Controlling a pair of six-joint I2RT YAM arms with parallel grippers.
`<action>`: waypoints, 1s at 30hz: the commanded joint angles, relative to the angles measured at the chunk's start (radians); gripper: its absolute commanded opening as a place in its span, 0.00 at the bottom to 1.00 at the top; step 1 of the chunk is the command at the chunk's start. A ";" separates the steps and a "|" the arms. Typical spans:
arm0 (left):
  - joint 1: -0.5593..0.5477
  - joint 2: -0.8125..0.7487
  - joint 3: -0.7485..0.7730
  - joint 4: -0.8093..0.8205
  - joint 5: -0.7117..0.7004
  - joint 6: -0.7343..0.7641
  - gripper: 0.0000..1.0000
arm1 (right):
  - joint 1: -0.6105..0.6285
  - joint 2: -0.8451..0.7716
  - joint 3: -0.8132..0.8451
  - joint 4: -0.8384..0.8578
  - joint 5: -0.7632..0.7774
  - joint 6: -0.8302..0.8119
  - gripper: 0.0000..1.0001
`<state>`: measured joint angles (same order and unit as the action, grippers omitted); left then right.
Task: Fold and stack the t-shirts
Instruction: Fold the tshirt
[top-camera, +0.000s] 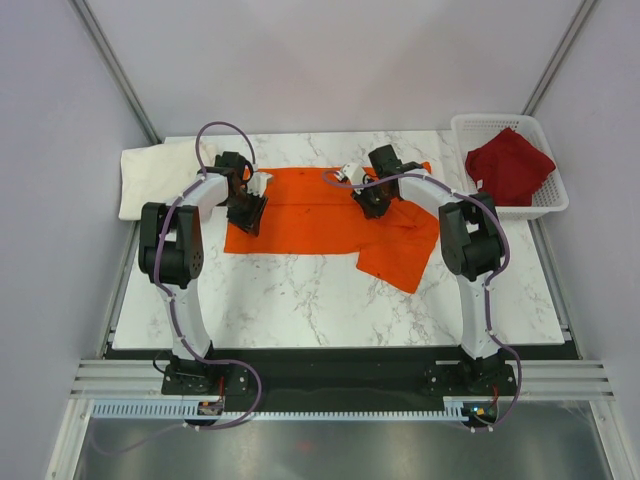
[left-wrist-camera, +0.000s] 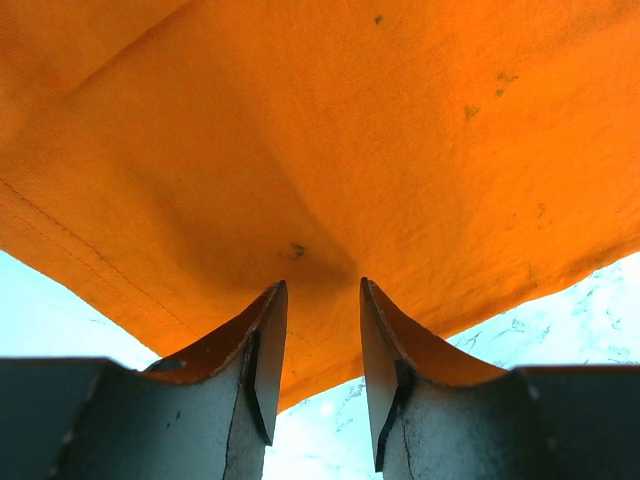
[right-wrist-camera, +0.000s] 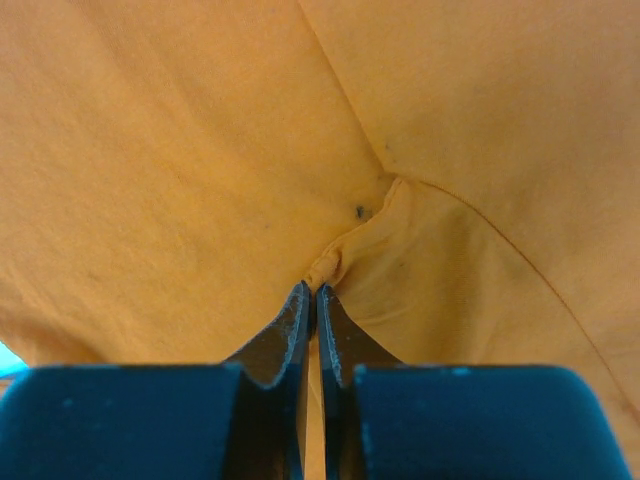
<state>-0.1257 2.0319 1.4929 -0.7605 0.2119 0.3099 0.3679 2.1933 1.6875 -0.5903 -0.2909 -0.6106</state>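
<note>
At the far left edge of the marble tabletop (top-camera: 300, 300) the cream-white t-shirt (top-camera: 158, 180) lies folded, partly hanging over the side. Just to its right, the left fingers (top-camera: 250, 212) point down at the left end of the orange t-shirt (top-camera: 310, 210), which is spread flat across the far middle of the tabletop with one corner trailing toward the near right. In the left wrist view these fingers (left-wrist-camera: 262, 350) stand apart, with the orange cloth (left-wrist-camera: 350, 150) and its hemmed edge just beyond their tips and bare marble below. Further right, the right fingers (top-camera: 368, 203) sit on the shirt's right half. In the right wrist view they (right-wrist-camera: 298, 320) are pressed together, clamped on a small puckered ridge of orange fabric (right-wrist-camera: 200, 150) beside a seam. At the far right corner, the white lattice basket (top-camera: 525, 212) holds the dark red t-shirt (top-camera: 510, 165), bunched in a heap.
</note>
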 joint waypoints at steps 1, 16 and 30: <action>0.003 -0.012 0.004 0.020 -0.006 -0.020 0.42 | 0.014 -0.038 0.024 0.018 0.009 0.005 0.09; 0.003 -0.013 0.012 0.026 -0.002 -0.020 0.42 | 0.097 -0.127 -0.046 -0.028 0.004 0.064 0.35; 0.006 0.066 0.263 0.001 -0.069 0.015 0.43 | -0.188 -0.041 0.095 0.024 -0.007 0.221 0.40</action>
<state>-0.1257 2.0571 1.6760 -0.7673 0.1802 0.3111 0.2165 2.1189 1.7267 -0.5892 -0.2905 -0.4332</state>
